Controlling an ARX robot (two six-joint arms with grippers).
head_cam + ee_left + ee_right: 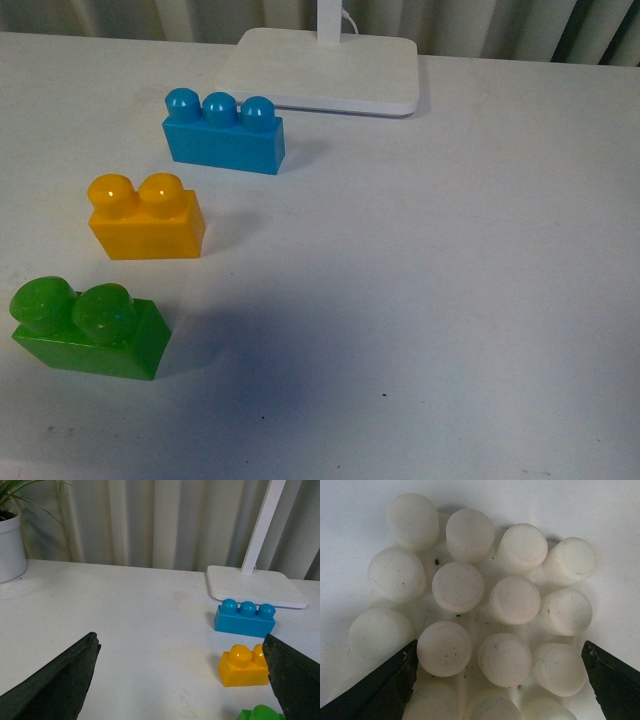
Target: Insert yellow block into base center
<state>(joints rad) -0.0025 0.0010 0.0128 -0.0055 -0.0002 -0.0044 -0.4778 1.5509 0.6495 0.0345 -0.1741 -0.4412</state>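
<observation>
Front view: yellow block [147, 220] sits ungrasped just robot-side of the blue brick [225, 135], so this looks like the stage before its reach-to-pick step. Left gripper [172, 680] is released, jaws wide and empty, short of the block; right gripper [495, 680] is also released, hovering over the base [457, 586]. Next move probably needs the right claw to bring the base into the front view, clear of the blue brick.

Black, wedge-shaped tool fingers [55, 680]

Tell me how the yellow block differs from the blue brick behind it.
The yellow block has two studs; the blue brick has three and is longer. In the front view the yellow block sits nearer the camera, the blue brick nearer the lamp foot. Both stand upright, studs up, on the table.
</observation>
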